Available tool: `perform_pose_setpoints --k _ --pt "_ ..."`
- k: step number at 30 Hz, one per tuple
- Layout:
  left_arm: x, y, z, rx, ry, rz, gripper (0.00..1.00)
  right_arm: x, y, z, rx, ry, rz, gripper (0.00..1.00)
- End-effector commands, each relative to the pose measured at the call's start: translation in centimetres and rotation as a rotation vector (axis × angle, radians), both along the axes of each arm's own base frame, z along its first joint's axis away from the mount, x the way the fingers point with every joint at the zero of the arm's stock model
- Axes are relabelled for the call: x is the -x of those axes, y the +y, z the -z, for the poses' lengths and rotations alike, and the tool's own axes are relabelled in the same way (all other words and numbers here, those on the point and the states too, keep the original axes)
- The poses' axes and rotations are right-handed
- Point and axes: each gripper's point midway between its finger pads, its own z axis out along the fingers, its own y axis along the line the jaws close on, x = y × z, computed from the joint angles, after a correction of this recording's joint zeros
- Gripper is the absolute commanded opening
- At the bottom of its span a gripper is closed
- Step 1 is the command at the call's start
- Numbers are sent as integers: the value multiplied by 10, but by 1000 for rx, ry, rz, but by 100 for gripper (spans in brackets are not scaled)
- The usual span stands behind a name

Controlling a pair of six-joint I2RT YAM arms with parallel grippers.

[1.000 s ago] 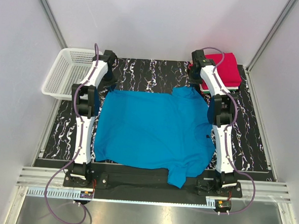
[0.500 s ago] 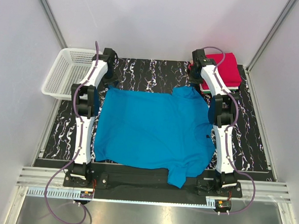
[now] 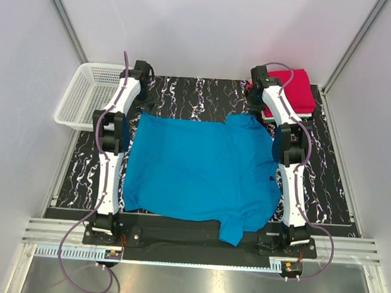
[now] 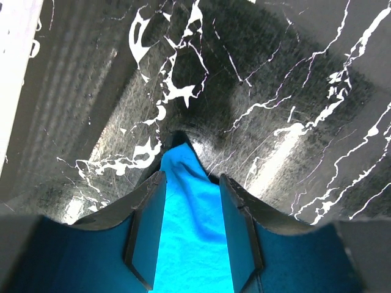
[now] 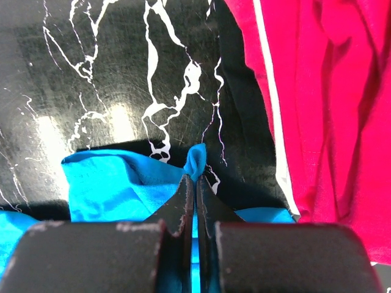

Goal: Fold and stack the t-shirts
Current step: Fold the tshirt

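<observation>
The left gripper (image 4: 191, 178) has let go since the earlier frame: from above, both arms stretch to the far corners of the blue shirt (image 3: 201, 170) lying flat mid-table; left wrist, corner loose between parted jaws; right wrist, right gripper (image 5: 197, 183) clenched on blue cloth beside the red shirt (image 5: 330, 104).

The blue t-shirt (image 3: 201, 170) lies spread nearly flat before me, and a folded red t-shirt (image 3: 295, 93) sits at the far right.

Place: robot lab test cell
Walls: plain white panels (image 3: 209, 28) in aluminium framing (image 3: 61, 12)
Surface: black marbled mat (image 3: 199, 93) on metal rails (image 3: 51, 230)
</observation>
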Motion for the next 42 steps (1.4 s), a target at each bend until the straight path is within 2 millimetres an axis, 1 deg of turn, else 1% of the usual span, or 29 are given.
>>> perform_pose_setpoints --k 1,5,9,13,18,21,25,28,30,31,32,34,36,38,39,41,42 --pt "-17 7 -22 -15 -84 -11 45 -4 5 -48 1 -96 -20 0" --pt "-11 5 -18 -9 -60 -13 46 -3 5 -50 -3 -99 -22 0" --pt "3 7 -12 -33 -3 -20 46 -2 6 -55 -8 -106 -21 0" --pt "16 6 3 -61 63 -17 46 -1 6 -61 -13 -113 -21 0" --pt "22 -1 9 -73 90 2 45 3 4 -67 -5 -117 -24 0" --pt "28 -4 17 -71 120 8 45 6 3 -69 -6 -115 -25 0" --pt "42 -9 29 -70 173 13 44 9 3 -66 -6 -105 -27 0" --pt "47 -12 32 -67 186 8 43 11 3 -63 -9 -97 -24 0" --pt "46 -14 32 -62 182 9 42 11 4 -65 -12 -101 -27 0" --pt "46 -14 32 -61 182 10 40 11 5 -66 -15 -102 -29 0" --pt "45 -14 32 -61 178 8 34 11 4 -66 -14 -104 -29 0" --pt "43 -13 29 -67 168 6 28 10 4 -68 -11 -110 -32 0" --pt "41 -13 26 -74 153 4 20 10 4 -68 -8 -109 -34 0" --pt "37 -12 23 -78 140 7 16 10 4 -68 -10 -109 -37 0" --pt "36 -12 22 -78 135 5 11 10 4 -67 -11 -108 -38 0" --pt "35 -12 21 -80 131 7 8 10 5 -66 -13 -107 -37 0" --pt "34 -12 19 -81 125 8 5 10 5 -66 -14 -106 -38 0"
